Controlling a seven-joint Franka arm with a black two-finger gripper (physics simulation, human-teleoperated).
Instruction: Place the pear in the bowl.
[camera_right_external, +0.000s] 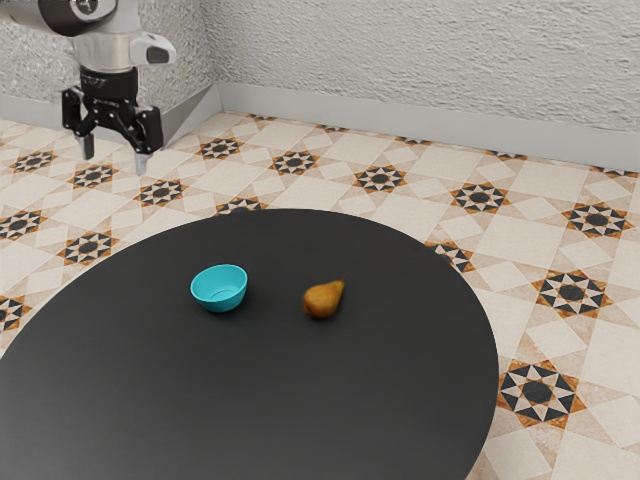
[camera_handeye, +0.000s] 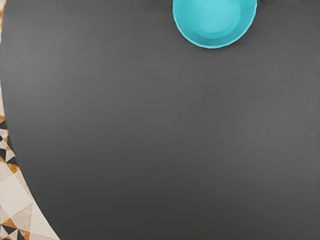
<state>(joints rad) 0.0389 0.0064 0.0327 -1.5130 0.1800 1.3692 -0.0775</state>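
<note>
Pear, wanted in the bowl; entered last below, by order of size. Wall: one room backdrop, pale and rough-textured. Floor: cream tile with star motifs, beyond the table's edge. Table: one, round, dark, carrying both bowl and fruit. Arm: one, entering at the exterior view's upper left. Claw: one, black, raised, its two fingers spread with nothing between them. Bowl: one, turquoise, upright and empty, nearer my claw than the fruit is; the wrist view has it too, cut by the frame. Fruit: one, golden brown, lying on its side on bare tabletop, apart from the bowl, towards the exterior view's right. Bearing from claw to fruit: lower, and well across towards the exterior view's right, with the bowl on the near side of it. Long axis: aslant, blunt end towards the exterior view's lower left, stem end towards its upper right, pointing away from the bowl. Step in hand, as I judge it: the approach, no part of the transfer done. Next move: I should travel past the bowl at height, set the fingers across that axis over the thick body, then descend. Risks noted: clipping the rim if I go low too soon; a rounded body rolling if one finger touches first.
</note>
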